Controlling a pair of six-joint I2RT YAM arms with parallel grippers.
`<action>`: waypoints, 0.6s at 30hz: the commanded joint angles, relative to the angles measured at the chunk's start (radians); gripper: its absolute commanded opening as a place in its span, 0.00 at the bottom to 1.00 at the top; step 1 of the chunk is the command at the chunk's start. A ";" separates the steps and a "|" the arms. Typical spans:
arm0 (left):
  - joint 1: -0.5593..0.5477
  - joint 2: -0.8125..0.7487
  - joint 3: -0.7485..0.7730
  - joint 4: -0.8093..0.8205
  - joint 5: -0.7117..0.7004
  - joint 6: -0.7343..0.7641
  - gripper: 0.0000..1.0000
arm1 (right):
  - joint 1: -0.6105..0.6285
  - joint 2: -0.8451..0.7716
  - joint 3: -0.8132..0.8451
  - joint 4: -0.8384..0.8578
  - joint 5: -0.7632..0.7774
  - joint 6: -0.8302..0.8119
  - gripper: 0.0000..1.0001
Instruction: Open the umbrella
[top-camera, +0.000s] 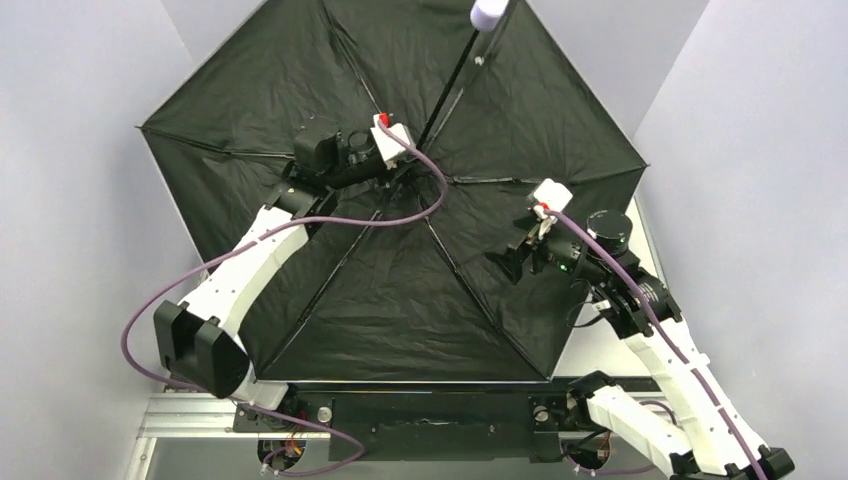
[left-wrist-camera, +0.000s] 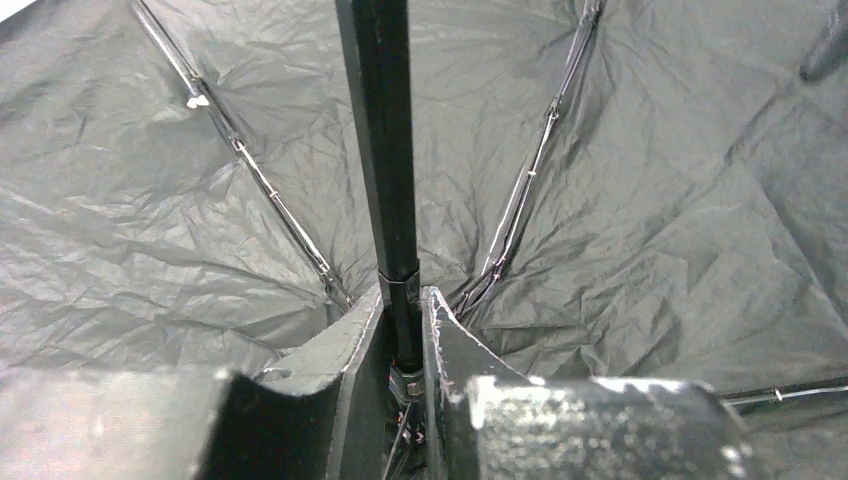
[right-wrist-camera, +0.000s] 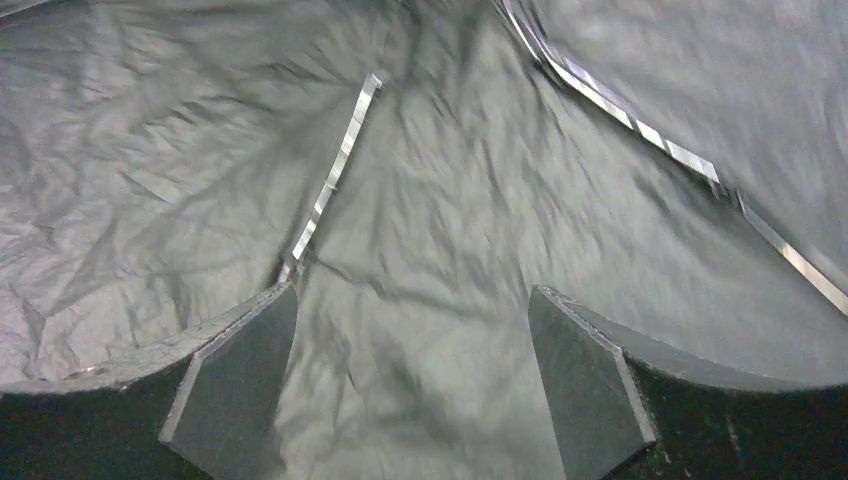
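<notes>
The umbrella is spread wide open over the table, its black lining facing up. Its thin black shaft slants up to the small lavender handle at the top edge. My left gripper is shut on the shaft close to the hub, the fingers pressing it from both sides. My right gripper is open and empty, hovering above the lining on the right side, between two metal ribs. The lavender outside fabric is hidden.
Grey walls close in on both sides and the back. The canopy covers nearly all of the table; only a pale strip shows at the right. The metal base rail runs along the near edge.
</notes>
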 joint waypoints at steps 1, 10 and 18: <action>0.006 -0.128 0.046 0.066 -0.026 0.304 0.00 | -0.086 -0.018 0.043 -0.090 0.115 0.033 0.81; 0.005 -0.276 -0.129 0.092 -0.149 0.934 0.00 | -0.254 0.153 0.365 -0.342 -0.022 0.158 0.78; 0.026 -0.297 -0.282 0.273 -0.219 1.245 0.00 | -0.205 0.308 0.649 -0.602 -0.218 0.178 0.76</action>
